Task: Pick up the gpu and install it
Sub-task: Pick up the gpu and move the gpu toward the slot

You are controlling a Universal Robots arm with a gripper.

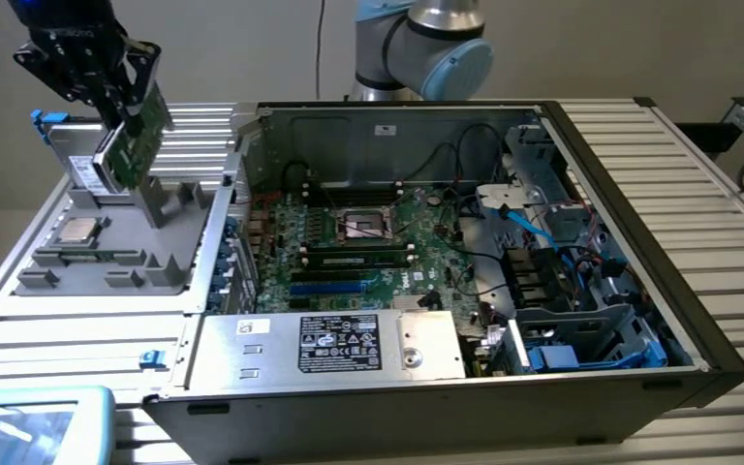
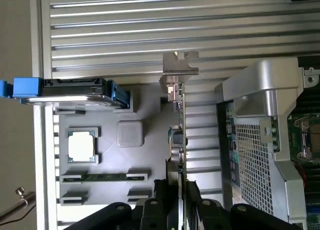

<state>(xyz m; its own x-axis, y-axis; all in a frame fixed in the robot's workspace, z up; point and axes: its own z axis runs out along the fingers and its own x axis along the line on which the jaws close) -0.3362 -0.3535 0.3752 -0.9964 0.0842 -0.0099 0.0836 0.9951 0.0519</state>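
Card in hand: your gpu [image 1: 131, 147] hangs edge-on and tilted over the grey holder tray [image 1: 152, 208] at the exterior view's left. The gripper [image 1: 131, 102] pinches one end, leaving the silver bracket [image 2: 180, 65] free at the far end. The open computer case [image 1: 604, 126], with its motherboard [image 1: 346, 247], sits just beside the tray.

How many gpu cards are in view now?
1: the gpu, gripped by the claw over the gray tray at the exterior view's left. Another could hide under cables in the case.
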